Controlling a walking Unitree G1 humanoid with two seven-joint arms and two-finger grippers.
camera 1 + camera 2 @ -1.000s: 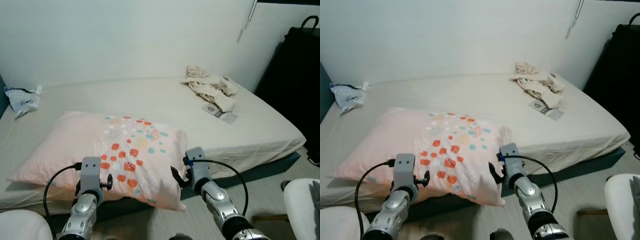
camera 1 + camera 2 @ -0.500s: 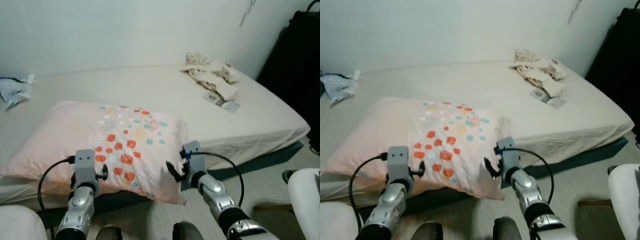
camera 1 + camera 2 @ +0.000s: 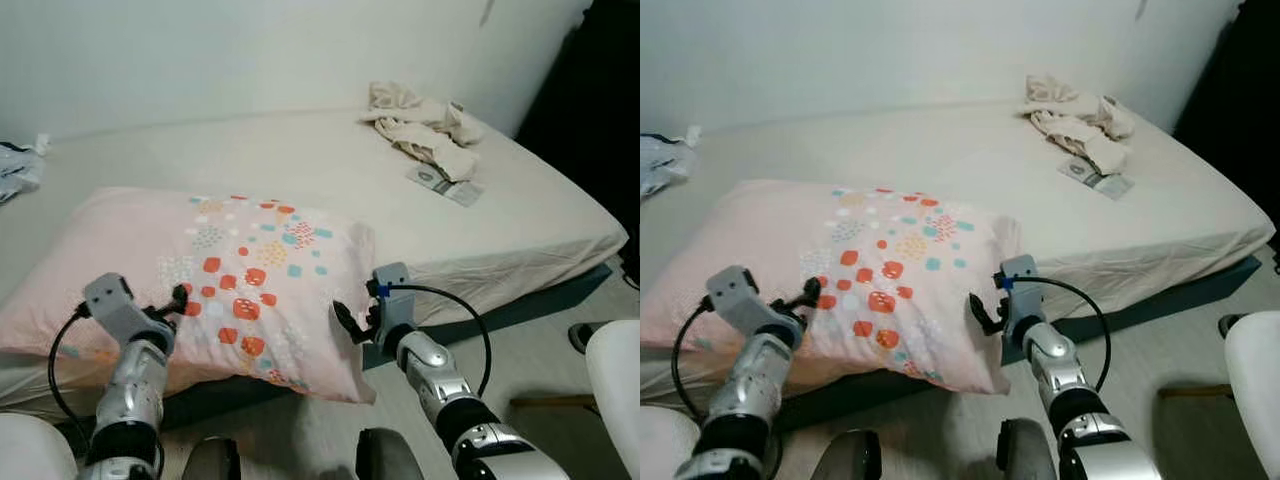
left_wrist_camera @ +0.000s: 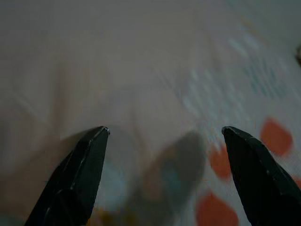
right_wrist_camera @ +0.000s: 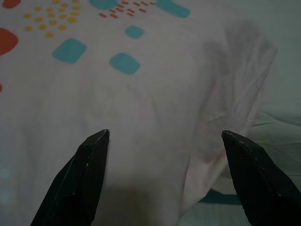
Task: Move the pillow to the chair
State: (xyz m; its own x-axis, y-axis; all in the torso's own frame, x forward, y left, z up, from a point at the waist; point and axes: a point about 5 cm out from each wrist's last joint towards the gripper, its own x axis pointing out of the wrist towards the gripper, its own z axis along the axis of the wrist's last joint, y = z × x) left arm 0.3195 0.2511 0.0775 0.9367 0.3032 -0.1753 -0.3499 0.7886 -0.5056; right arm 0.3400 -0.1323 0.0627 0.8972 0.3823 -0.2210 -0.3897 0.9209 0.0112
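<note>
A pale pink pillow (image 3: 230, 270) with red, orange and teal spots lies on the bed (image 3: 300, 170), its near corner hanging over the front edge. My left gripper (image 3: 178, 300) is at the pillow's near-left face, open, its fingertips (image 4: 96, 141) spread close against the fabric. My right gripper (image 3: 348, 322) is at the pillow's near-right corner, also open, with the pink cloth (image 5: 155, 117) between its fingers (image 5: 94, 155). A white rounded seat edge (image 3: 615, 370), perhaps the chair, shows at the far right.
Crumpled beige clothes (image 3: 420, 125) and a small packet (image 3: 445, 187) lie on the bed's far right. A crumpled bag (image 3: 15, 165) sits at the far left. A tall dark object (image 3: 610, 90) stands right of the bed. Another white rounded shape (image 3: 30, 445) is at the lower left.
The camera has tilted down and come a little closer. My left wrist has swung out to the left, its fingers now pointing sideways at the pillow. The right gripper stays at the corner.
</note>
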